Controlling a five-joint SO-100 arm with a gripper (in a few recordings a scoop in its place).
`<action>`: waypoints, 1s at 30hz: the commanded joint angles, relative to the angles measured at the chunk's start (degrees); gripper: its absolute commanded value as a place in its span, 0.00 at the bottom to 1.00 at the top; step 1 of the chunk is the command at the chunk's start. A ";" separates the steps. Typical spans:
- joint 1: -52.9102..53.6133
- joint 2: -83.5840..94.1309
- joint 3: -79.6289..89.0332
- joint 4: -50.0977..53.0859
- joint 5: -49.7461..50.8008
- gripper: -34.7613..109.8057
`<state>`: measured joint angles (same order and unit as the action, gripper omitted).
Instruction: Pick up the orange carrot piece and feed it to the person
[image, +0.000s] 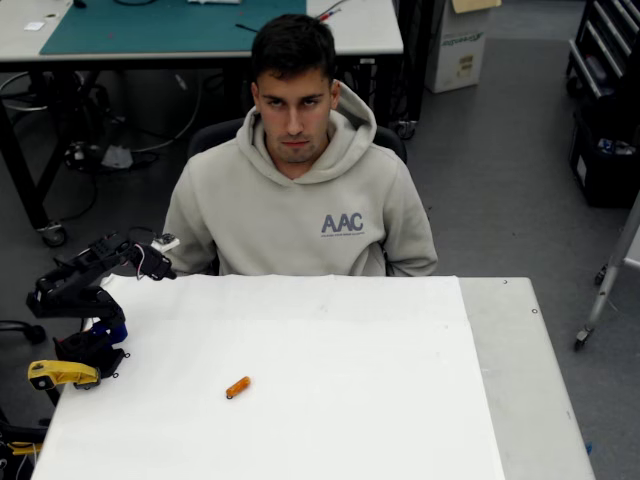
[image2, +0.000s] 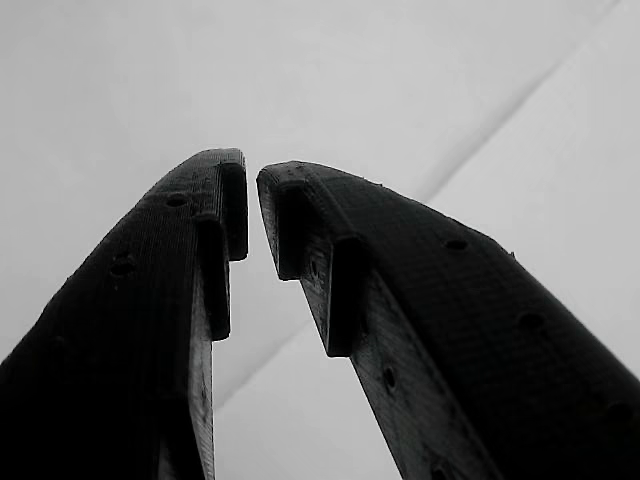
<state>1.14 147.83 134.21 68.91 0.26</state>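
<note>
- Orange against white, the orange carrot piece is seen lying untouched on the table, well apart from the gripper.
- The claw's tips are held nearly together, with nothing between them.
- Nothing is judged done: reach, grasp and delivery to the person remain.
- A grey floor and a green-topped bench are seen behind.

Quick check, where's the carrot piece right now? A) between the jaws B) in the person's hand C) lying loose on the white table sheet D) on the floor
C: in the overhead view the orange carrot piece lies alone on the white table sheet, well apart from the gripper, whose nearly closed jaws hold nothing in the wrist view.
</note>
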 joint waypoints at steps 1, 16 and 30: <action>4.04 -6.94 -9.76 0.35 -1.58 0.22; 23.20 -26.28 -20.65 0.44 -16.44 0.22; 40.96 -43.51 -34.89 0.44 -30.41 0.22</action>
<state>37.62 105.12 105.82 68.82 -27.16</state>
